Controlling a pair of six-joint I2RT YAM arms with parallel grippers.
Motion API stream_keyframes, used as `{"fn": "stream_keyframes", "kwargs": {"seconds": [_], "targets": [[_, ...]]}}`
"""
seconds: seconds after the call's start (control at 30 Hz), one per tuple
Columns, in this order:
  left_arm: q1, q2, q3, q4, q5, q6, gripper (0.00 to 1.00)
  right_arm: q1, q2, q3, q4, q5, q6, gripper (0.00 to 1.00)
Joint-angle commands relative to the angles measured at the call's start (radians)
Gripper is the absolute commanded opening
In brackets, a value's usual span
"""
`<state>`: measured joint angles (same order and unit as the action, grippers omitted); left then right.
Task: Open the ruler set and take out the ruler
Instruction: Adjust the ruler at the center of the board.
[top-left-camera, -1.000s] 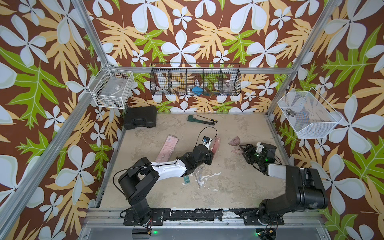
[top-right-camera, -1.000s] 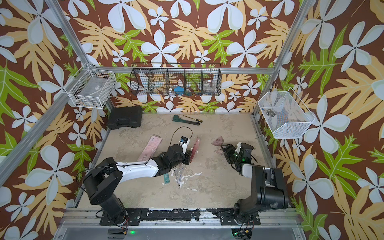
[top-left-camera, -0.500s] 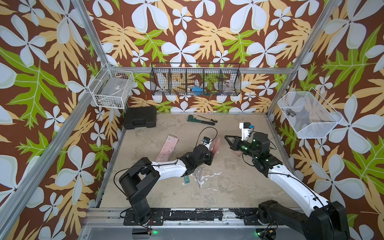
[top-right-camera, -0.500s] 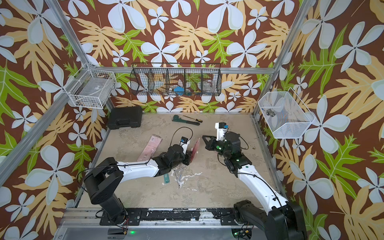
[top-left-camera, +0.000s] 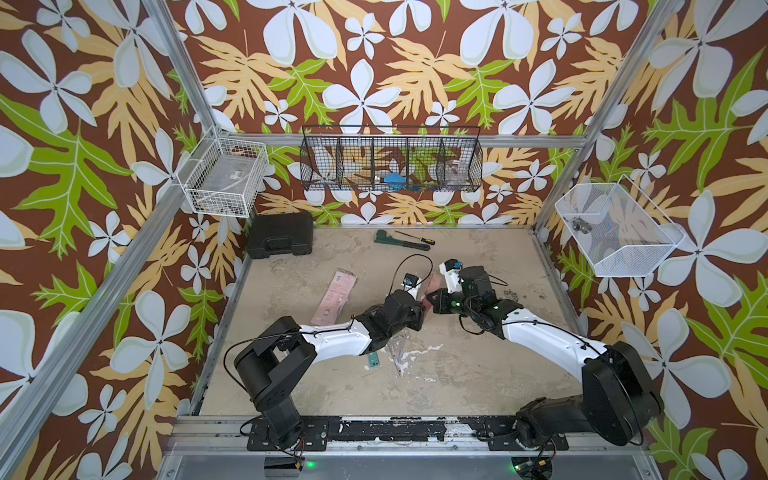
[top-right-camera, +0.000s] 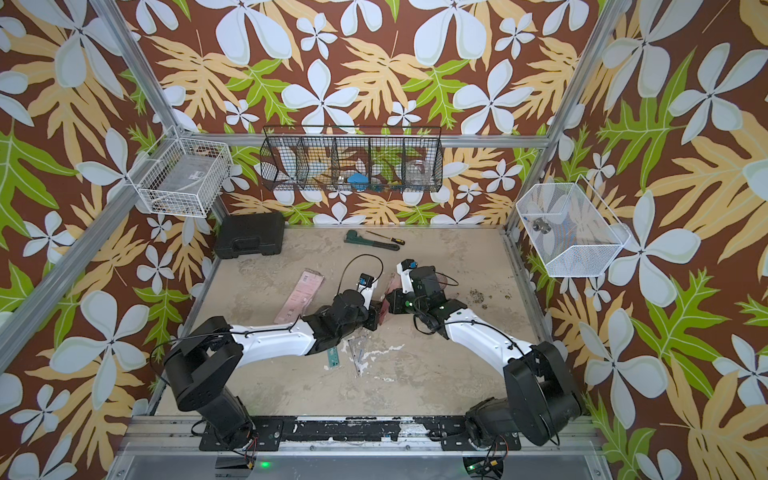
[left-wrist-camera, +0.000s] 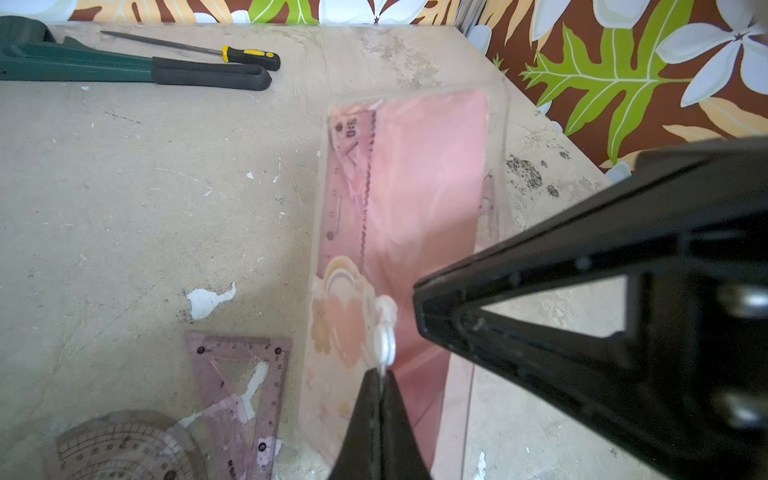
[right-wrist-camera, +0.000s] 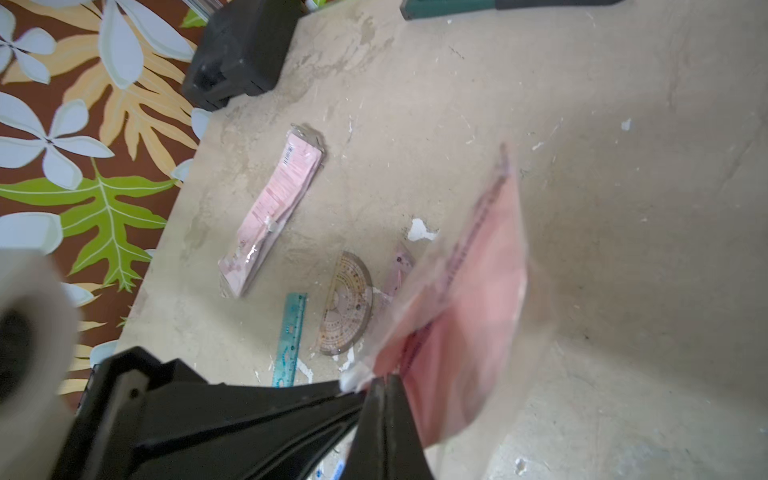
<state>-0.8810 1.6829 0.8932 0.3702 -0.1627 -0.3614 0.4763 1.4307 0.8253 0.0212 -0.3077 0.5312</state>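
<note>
Pouch (left-wrist-camera: 419, 187) held up at mid-table, ruler (left-wrist-camera: 349, 195) inside along one wall; left gripper (left-wrist-camera: 380, 386) pinching the mouth by the snap (left-wrist-camera: 384, 336), right gripper (right-wrist-camera: 384, 388) pinching the opposite lip, both pairs of jaws pressed tight on film; pull too hard and the thin plastic could slip or tear; tip it and the ruler may drop onto the protractor (right-wrist-camera: 345, 303).

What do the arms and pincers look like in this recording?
Both arms match: the left arm and right arm have black joints and bases, a white forearm link and thin black cables looped alongside. The left pincer and right pincer are black, tapering to narrow tips, with triangular cut-outs.
</note>
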Motion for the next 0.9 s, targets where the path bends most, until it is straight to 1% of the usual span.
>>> {"fn": "stream_keyframes", "kwargs": {"seconds": [0.0,0.13,0.17,0.27,0.33,0.47,0.63,0.7,0.8,0.87], "targets": [[-0.001,-0.01,0.01,0.039,-0.017,0.011,0.0,-0.002,0.021,-0.001,0.003,0.011,-0.013,0.0],[0.0,-0.032,-0.007,0.063,-0.028,0.016,0.0,-0.012,0.031,-0.02,0.043,-0.008,0.001,0.0],[-0.001,-0.038,-0.014,0.07,-0.029,0.016,0.0,-0.018,0.032,-0.027,0.058,-0.016,0.005,0.03],[-0.001,-0.044,-0.02,0.069,-0.028,0.018,0.0,-0.035,0.038,-0.036,0.092,-0.051,0.007,0.16],[0.0,-0.048,-0.025,0.077,-0.019,0.018,0.0,-0.036,0.048,-0.041,0.127,-0.088,0.004,0.2],[-0.001,-0.046,-0.028,0.093,-0.007,0.02,0.0,-0.037,0.055,-0.065,0.22,-0.176,0.033,0.22],[-0.001,-0.049,-0.031,0.106,0.01,0.03,0.0,-0.037,0.058,-0.1,0.324,-0.218,0.076,0.25],[0.0,-0.05,-0.027,0.104,0.017,0.031,0.0,-0.037,0.065,-0.105,0.346,-0.217,0.091,0.25],[-0.001,-0.06,-0.035,0.116,0.031,0.031,0.0,-0.037,0.086,-0.104,0.35,-0.199,0.105,0.31],[-0.002,-0.067,-0.04,0.125,0.044,0.033,0.0,-0.037,0.095,-0.106,0.368,-0.194,0.121,0.32]]}}
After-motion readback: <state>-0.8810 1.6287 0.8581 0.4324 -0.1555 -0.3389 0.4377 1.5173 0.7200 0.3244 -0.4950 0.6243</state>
